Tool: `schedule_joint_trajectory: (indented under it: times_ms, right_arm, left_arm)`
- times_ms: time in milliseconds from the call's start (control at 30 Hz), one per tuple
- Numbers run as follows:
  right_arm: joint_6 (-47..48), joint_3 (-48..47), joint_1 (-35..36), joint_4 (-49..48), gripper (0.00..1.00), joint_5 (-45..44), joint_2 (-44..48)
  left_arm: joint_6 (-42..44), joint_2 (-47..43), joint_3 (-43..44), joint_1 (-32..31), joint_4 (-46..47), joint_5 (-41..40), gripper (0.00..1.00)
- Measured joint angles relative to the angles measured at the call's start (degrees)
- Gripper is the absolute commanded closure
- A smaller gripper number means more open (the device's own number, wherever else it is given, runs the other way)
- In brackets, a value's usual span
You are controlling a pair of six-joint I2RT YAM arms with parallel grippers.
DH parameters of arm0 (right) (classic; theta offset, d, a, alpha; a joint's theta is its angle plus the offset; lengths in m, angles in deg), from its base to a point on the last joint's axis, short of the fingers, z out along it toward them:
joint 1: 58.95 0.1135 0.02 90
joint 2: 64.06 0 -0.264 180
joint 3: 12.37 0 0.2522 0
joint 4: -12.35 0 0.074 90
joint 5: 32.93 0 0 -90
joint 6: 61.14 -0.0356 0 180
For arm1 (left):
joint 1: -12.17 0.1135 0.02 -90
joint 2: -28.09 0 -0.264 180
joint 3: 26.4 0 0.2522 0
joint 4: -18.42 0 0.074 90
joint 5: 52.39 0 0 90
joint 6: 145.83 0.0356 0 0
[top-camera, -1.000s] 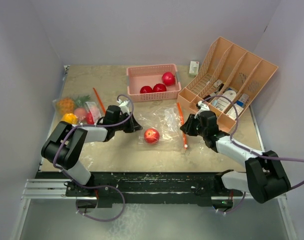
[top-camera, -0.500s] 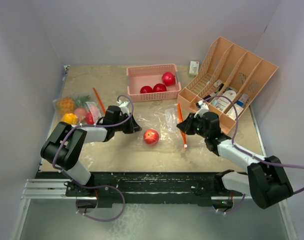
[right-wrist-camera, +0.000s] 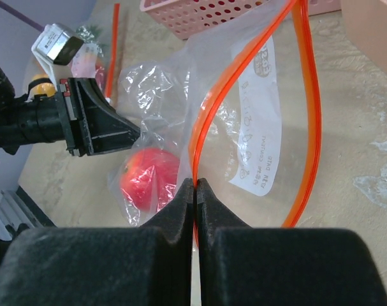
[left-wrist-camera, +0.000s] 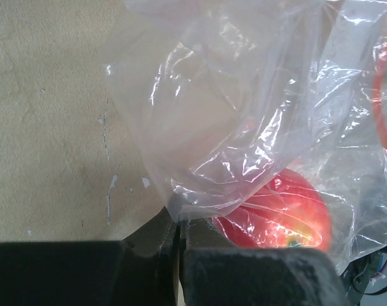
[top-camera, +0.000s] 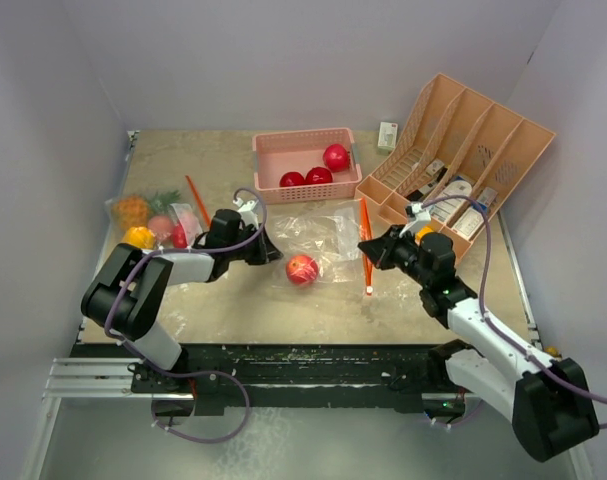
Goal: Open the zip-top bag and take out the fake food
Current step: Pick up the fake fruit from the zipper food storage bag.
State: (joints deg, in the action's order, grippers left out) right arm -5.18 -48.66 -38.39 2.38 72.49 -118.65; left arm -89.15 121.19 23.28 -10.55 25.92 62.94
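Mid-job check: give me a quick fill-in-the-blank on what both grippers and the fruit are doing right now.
The right gripper is shut on the zip strip, whose colour is ___.
The bagged red fruit lies ___ the zip-top bag.
The pink basket holds ___ loose red fruits.
The left gripper is ___ on the bag's clear film.
Missing words: orange; inside; three; shut.

Your top cam sits high behind the arm bases, looking down on the whole tabletop (top-camera: 183, 160). Left wrist cam is tight over the left gripper (left-wrist-camera: 179, 226), with the zip-top bag (left-wrist-camera: 244, 95) filling its view. Right wrist cam looks low along the right gripper (right-wrist-camera: 195, 186), across toward the left gripper. All three share the zip-top bag and the red fruit (top-camera: 302, 269) inside.
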Motion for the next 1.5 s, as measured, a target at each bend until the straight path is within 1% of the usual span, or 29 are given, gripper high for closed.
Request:
schedule_joint_trajectory:
  times_ms: [333,633,667,733,800,867,933,1033,1067,1267,1367,1500]
  right_arm:
    - [-1.25,1.18,-1.09,4.04,1.00,-3.74,7.10]
    - [-1.66,1.79,-1.86,4.61,1.00,-3.76,6.16]
    - [-1.64,1.79,-1.88,4.59,0.93,-3.67,6.10]
    - [-1.46,1.79,-1.95,4.50,0.71,-3.43,5.64]
    - [-1.22,1.77,-2.05,4.76,0.57,-3.50,4.70]
    - [-0.61,1.75,-2.25,5.51,0.51,-3.91,4.02]
    - [-0.15,1.75,-2.25,6.67,0.50,-4.52,3.98]
    - [0.15,0.85,-2.27,9.31,0.51,-6.93,3.52]
    - [0.13,0.35,-2.36,10.16,0.54,-7.85,3.04]
    - [-1.03,-0.24,-3.87,12.98,0.85,-12.57,0.22]
    - [-1.44,-0.33,-4.61,12.50,0.99,-13.46,-3.65]
    - [-1.70,-1.53,-4.90,10.08,1.00,-13.44,-12.46]
  left_arm:
    - [0.04,-0.02,0.00,2.14,-0.02,0.90,1.00]
    - [1.51,-3.32,0.00,2.86,-2.51,0.13,1.00]
    - [1.51,-3.65,0.00,2.86,-2.67,0.07,1.00]
    - [1.51,-4.02,0.00,2.95,-2.67,0.00,1.00]
    - [1.49,-4.09,0.00,3.26,-2.58,-0.07,1.00]
    - [1.46,-4.09,0.00,3.58,-2.62,-0.22,1.00]
    - [1.49,-4.09,0.00,3.65,-2.60,-0.33,1.00]
    - [1.51,-4.04,0.00,3.69,-2.71,-0.66,1.00]
    - [1.55,-3.96,0.02,3.69,-2.69,-0.90,1.00]
    - [2.12,-2.99,0.04,3.69,-2.91,-2.01,1.00]
    - [2.71,-2.99,0.04,3.69,-3.04,-2.51,1.00]
    - [3.02,-2.99,0.09,3.69,-3.26,-3.04,1.00]
